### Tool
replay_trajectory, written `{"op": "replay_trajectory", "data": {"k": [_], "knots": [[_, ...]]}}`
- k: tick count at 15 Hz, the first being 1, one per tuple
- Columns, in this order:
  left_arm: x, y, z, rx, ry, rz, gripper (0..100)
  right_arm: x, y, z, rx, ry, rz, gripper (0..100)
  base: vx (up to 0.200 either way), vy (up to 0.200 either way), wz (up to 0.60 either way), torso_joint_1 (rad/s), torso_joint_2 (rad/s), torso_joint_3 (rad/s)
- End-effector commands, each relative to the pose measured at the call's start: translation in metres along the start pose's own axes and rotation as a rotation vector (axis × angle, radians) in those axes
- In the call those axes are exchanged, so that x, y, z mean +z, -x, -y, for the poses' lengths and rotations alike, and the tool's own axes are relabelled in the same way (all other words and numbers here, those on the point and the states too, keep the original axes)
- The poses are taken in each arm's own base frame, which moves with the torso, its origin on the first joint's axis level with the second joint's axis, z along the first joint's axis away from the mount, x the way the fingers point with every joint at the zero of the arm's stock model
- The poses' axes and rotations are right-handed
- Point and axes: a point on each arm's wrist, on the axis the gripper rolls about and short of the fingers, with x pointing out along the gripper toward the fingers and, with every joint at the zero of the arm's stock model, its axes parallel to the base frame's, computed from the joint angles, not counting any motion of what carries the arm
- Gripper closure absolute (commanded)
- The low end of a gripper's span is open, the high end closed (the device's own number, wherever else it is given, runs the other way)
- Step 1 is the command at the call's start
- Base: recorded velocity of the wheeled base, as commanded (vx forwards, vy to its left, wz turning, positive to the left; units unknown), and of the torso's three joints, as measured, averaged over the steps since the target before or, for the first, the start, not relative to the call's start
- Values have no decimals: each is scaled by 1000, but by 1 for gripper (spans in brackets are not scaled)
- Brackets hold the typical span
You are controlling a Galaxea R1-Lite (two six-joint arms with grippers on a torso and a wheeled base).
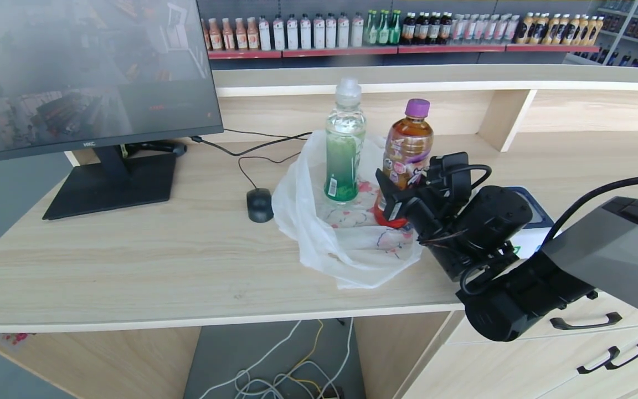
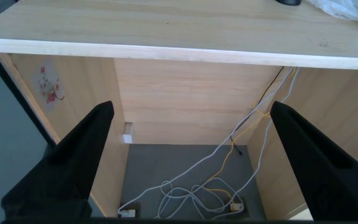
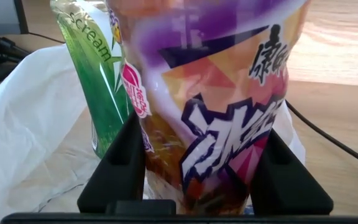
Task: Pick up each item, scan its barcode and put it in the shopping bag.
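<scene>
At the centre of the head view, the right gripper [image 1: 401,197] pinches the lower part of a purple-capped tea bottle [image 1: 407,141], which stands upright on the white shopping bag [image 1: 308,221] spread on the bench [image 1: 130,260]. A green-labelled drink bottle [image 1: 344,149] stands upright just beside it to the left, also on the bag. The left gripper [image 2: 191,155] is spread wide, holding nothing, in front of the bench's front edge, above loose cables [image 2: 191,186].
</scene>
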Motion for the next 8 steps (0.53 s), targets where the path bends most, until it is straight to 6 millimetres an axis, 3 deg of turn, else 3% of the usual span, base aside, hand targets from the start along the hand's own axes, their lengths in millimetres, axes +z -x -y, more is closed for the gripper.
{"op": "replay_trajectory", "data": {"k": [1, 2, 3, 8], "knots": [[0, 0, 0, 1, 0, 1, 0, 0, 0, -1, 2, 0, -1, 100, 0, 0, 0, 0, 0, 0], [0, 0, 0, 1, 0, 1, 0, 0, 0, 0, 1, -1, -1, 100, 0, 0, 0, 0, 0, 0], [0, 0, 0, -1, 0, 1, 0, 0, 0, 0, 1, -1, -1, 0, 0, 0, 0, 0, 0, 0], [0, 0, 0, -1, 0, 1, 0, 15, 6, 2, -1, -5, 18, 0, 0, 0, 0, 0, 0, 0]]}}
